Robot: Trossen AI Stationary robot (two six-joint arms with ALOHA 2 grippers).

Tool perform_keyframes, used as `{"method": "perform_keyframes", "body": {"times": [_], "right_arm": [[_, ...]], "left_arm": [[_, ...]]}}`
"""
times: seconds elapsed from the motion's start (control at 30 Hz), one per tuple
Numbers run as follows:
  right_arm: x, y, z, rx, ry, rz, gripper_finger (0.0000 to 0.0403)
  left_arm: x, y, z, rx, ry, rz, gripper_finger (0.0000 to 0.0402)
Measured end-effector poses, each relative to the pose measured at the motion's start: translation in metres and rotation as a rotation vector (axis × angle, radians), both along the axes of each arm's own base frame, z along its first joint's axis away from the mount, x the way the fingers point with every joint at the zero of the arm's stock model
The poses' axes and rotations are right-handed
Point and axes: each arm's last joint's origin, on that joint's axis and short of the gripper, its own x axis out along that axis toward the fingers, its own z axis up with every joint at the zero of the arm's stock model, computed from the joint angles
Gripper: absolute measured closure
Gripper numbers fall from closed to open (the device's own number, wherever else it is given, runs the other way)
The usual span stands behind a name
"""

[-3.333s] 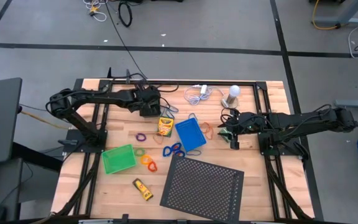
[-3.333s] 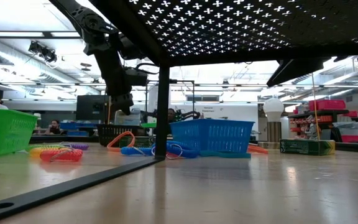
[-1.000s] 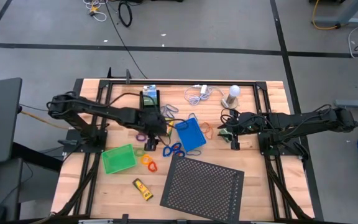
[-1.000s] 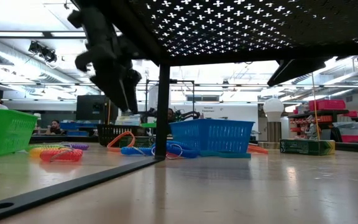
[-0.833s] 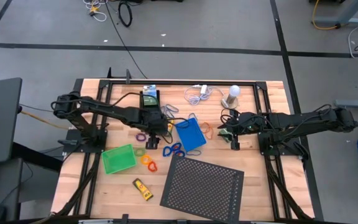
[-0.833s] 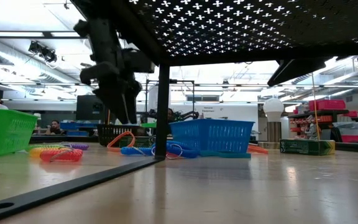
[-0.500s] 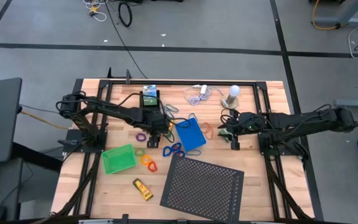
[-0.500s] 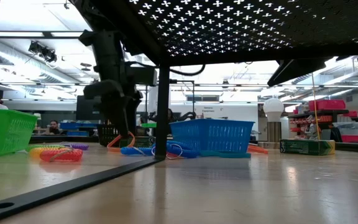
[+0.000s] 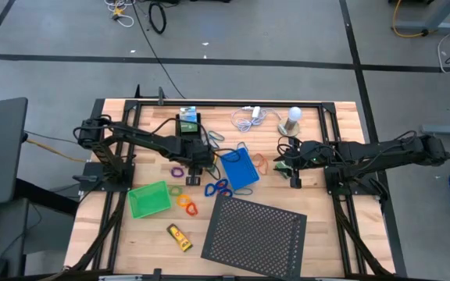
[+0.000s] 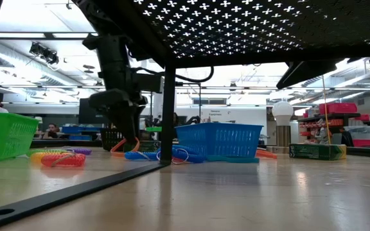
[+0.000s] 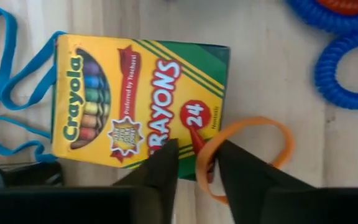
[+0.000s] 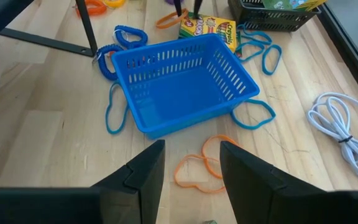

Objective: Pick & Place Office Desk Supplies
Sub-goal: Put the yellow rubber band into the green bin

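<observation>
The yellow-green crayon box [image 11: 135, 102] lies flat on the table beside the blue tray [image 9: 239, 169]. An orange loop [image 11: 263, 122] rests with one strand over the box's corner. My left gripper [image 11: 197, 155] is low over that corner, pointing down, its fingers narrowly open on either side of the strand. It also shows in the low view [image 10: 128, 131]. My right gripper [image 12: 191, 149] waits open at the table's right, above another orange loop [image 12: 197, 169]. My left gripper comes from above, pointing down. The orange loop's strand [image 11: 202, 160] runs between its fingers where it crosses the crayon box's corner. The loop lies flat on the box and the table. Whether a finger touches the strand, I cannot tell.
A green tray [image 9: 148, 199] stands near left, and a black tray [image 9: 187, 125] with small boxes stands at the far edge. Blue coiled loops [image 11: 325, 74] lie by the crayon box. A yellow tube [image 9: 180, 237], a black perforated sheet [image 9: 254, 232], a white cable [image 9: 248, 119] and a bulb [image 9: 292, 117] are also on the table.
My left gripper has come down toward the table and a little toward the blue tray, ending low over the crayon box and the orange loop. The box and the loops lie where they were.
</observation>
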Motion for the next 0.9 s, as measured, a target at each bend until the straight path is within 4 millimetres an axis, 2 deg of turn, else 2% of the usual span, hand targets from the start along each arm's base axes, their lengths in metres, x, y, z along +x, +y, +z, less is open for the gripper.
{"method": "perform_keyframes", "body": {"times": [0.17, 0.47, 0.67, 0.9], "right_arm": [[0.0, 0.0, 0.0, 0.0, 0.0, 0.0, 0.0238], [0.0, 0.0, 0.0, 0.001, 0.0, 0.0, 0.0238], [0.0, 0.0, 0.0, 0.0, 0.0, 0.0, 0.0238], [0.0, 0.0, 0.0, -0.005, 0.0, 0.004, 0.0238]], "left_arm": [[-0.001, -0.005, 0.001, -0.002, 0.009, -0.025, 0.0389], [-0.012, -0.016, 0.007, -0.042, 0.066, -0.003, 0.0397], [-0.029, -0.026, 0.028, 0.011, 0.071, 0.052, 0.0398], [-0.04, -0.036, 0.047, -0.02, 0.026, 0.058, 0.0398]]}}
